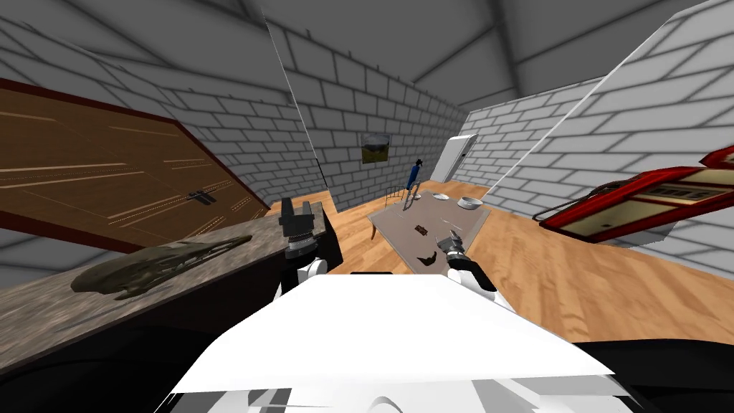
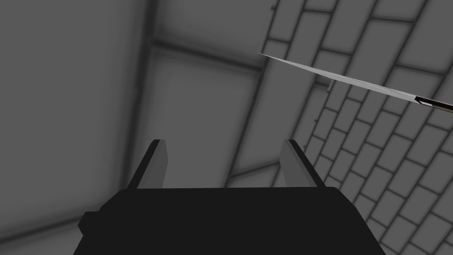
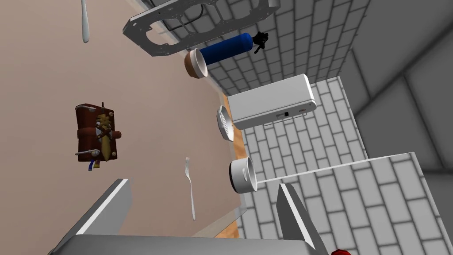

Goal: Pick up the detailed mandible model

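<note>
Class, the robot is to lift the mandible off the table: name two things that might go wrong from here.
1. The mandible lies close to the table's near edge, so a nudge might push it off.
2. The open right jaws look along the table at a fork and a brown pouch, not the mandible; closing there might grab the wrong thing.

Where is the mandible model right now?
In the head view the dark mandible model lies at the table's near end, just left of the open right gripper.
</note>
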